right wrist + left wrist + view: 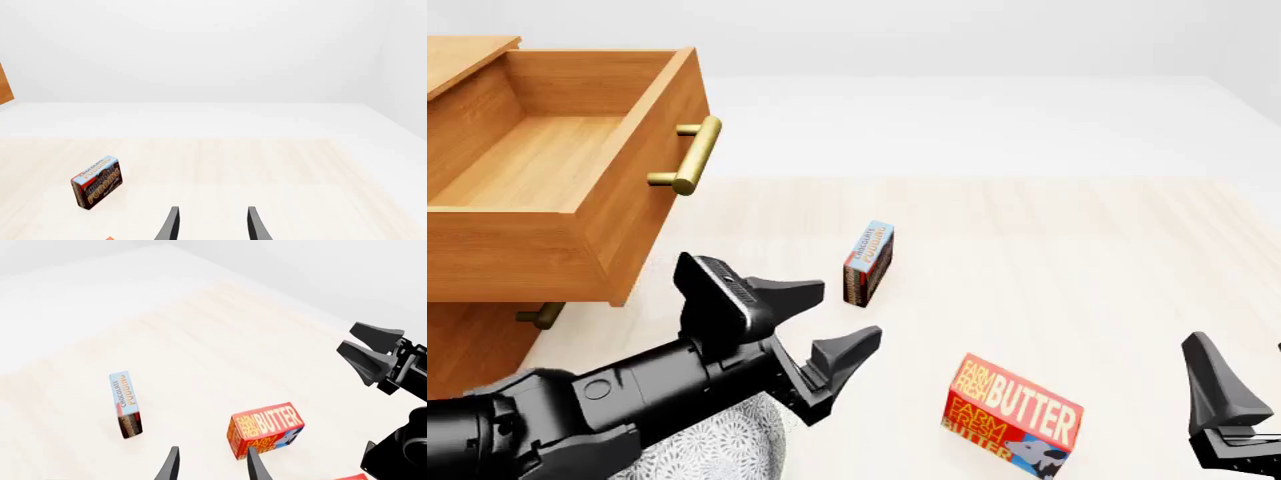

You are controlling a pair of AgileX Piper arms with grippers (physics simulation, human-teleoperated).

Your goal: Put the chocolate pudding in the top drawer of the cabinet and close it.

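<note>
The chocolate pudding (869, 262) stands on edge on the pale table, right of the cabinet (481, 330). The top drawer (554, 165) is pulled out, and its inside shows bare wood. My left gripper (843, 318) hovers open just in front of the pudding, holding nothing. In the left wrist view the pudding (125, 402) lies ahead and to one side of that gripper (212, 450). My right gripper (1237, 345) is open at the near right edge. The right wrist view shows the pudding (97, 182) well off from the open fingers (212, 209).
A red-orange BUTTER box (1014, 415) lies near the front between the arms, close to the left fingertips (267, 429). A brass handle (687, 155) sticks out from the open drawer, and the lower drawer's handle (541, 315) sits beneath. The right gripper (373, 357) shows at the right edge of the left wrist view.
</note>
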